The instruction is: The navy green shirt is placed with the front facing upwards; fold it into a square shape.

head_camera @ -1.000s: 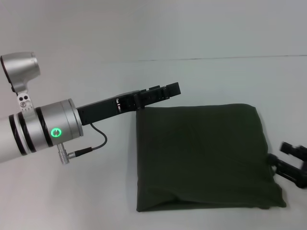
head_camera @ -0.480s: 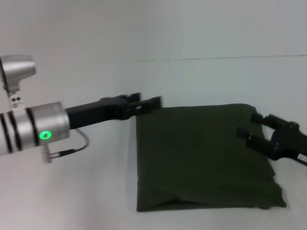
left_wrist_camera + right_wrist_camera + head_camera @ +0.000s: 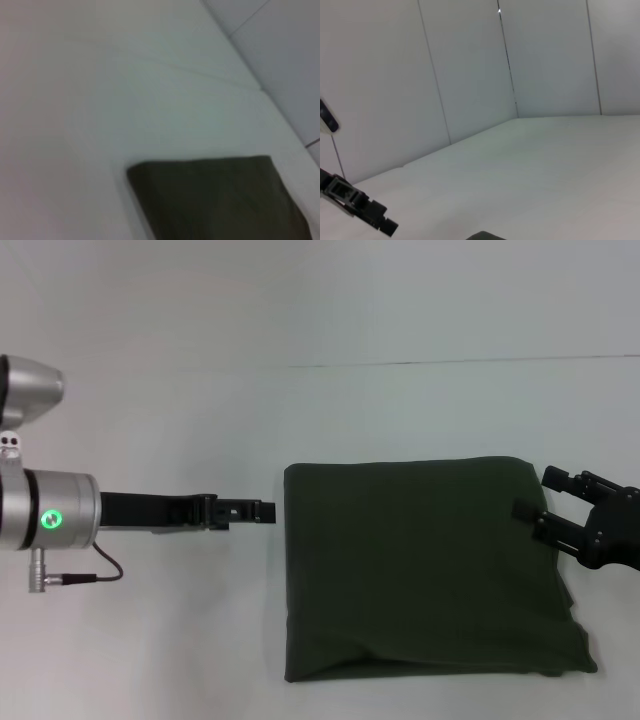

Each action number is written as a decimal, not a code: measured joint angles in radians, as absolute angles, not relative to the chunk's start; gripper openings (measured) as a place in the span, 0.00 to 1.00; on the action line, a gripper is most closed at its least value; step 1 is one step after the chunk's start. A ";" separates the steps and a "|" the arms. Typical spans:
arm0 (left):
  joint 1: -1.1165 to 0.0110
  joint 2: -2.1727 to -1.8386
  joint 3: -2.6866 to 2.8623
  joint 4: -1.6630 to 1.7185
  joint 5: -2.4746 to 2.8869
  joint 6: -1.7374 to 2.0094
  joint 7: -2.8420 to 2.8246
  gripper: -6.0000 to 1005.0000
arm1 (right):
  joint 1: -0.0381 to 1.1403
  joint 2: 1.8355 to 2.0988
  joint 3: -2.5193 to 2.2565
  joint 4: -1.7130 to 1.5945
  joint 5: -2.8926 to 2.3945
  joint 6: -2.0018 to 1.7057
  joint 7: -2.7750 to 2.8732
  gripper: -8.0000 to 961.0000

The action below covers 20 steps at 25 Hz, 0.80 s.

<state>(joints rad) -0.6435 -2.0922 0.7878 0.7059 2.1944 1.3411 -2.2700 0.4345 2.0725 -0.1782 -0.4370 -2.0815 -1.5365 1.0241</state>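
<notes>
The navy green shirt lies folded into a rough square on the white table, plain dark cloth upward with no lettering showing. It also fills the lower part of the left wrist view as the shirt, and a sliver of the shirt shows in the right wrist view. My left gripper points at the shirt's upper left corner from just beside it, off the cloth. My right gripper hovers at the shirt's upper right edge, open, nothing between its fingers.
The white table stretches bare around the shirt, and a pale wall rises behind it. A loose fold bulges along the shirt's front edge. The left arm's black gripper shows far off in the right wrist view.
The left arm dropped lower and drew back to the left, off the shirt's top edge. The right gripper swung in from the lower right up to the shirt's right edge.
</notes>
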 joint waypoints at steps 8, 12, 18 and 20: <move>-0.684 -2.084 0.810 0.658 2.236 1.364 -2.449 0.94 | 0.448 2.074 -0.180 -0.437 -2.081 -1.535 1.025 0.74; -0.704 -2.084 0.812 0.597 2.252 1.324 -2.475 0.94 | 0.459 2.073 -0.179 -0.438 -2.081 -1.532 1.025 0.74; -0.733 -2.091 0.807 0.536 2.251 1.283 -2.480 0.94 | 0.470 2.071 -0.179 -0.446 -2.085 -1.529 1.029 0.74; -0.743 -2.095 0.807 0.518 2.248 1.273 -2.481 0.94 | 0.473 2.071 -0.179 -0.450 -2.087 -1.529 1.036 0.74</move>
<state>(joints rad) -0.7428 -2.0949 0.8068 0.5178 2.2481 1.2730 -2.4812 0.4730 2.0712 -0.1794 -0.4500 -2.0866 -1.5286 1.0358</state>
